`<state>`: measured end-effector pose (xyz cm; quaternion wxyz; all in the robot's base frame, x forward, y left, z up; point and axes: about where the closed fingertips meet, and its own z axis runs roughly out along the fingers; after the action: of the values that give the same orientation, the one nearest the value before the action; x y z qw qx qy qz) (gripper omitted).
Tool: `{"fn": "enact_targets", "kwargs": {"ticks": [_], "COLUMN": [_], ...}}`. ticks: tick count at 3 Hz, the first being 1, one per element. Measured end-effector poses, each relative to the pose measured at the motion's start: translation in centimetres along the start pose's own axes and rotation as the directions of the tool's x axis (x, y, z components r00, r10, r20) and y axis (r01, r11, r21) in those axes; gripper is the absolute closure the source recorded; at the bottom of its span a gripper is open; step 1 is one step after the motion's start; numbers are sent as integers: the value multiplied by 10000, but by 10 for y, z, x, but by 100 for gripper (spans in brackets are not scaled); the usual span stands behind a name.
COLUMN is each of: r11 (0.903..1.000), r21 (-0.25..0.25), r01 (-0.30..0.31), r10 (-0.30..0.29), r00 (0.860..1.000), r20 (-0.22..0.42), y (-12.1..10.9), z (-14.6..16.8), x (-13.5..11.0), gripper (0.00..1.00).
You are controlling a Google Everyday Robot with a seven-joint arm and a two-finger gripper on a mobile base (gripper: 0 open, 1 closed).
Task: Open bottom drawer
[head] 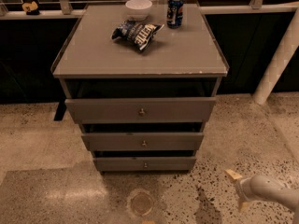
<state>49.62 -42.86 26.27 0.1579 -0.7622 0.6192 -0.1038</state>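
White bowl (138, 7) and blue can (175, 11) far on the desk (177, 55), chip bag (137, 32) nearer, floor drain (141, 203) near, hand (237, 189) low at near right

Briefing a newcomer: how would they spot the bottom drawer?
Find the grey cabinet with three drawer fronts; the open gripper hangs low at its right, apart. The bottom drawer is nearest the floor, with the narrowest, shortest front of the three.
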Motion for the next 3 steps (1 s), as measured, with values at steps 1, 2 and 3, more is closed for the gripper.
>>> {"fn": "enact_targets", "kwargs": {"ticks": [1, 2, 3], "r11": [9992, 9976, 9964], "r21": [-336, -657, -822], "r01": [219, 237, 186], "r10": [-175, -142, -55], "r00": [9918, 9897, 9876], "r20": [1264, 1423, 1571], "y": [-24, -27, -24], "z": [38, 35, 43], "x": [-31, -25, -28], "gripper": [0, 0, 0]}}
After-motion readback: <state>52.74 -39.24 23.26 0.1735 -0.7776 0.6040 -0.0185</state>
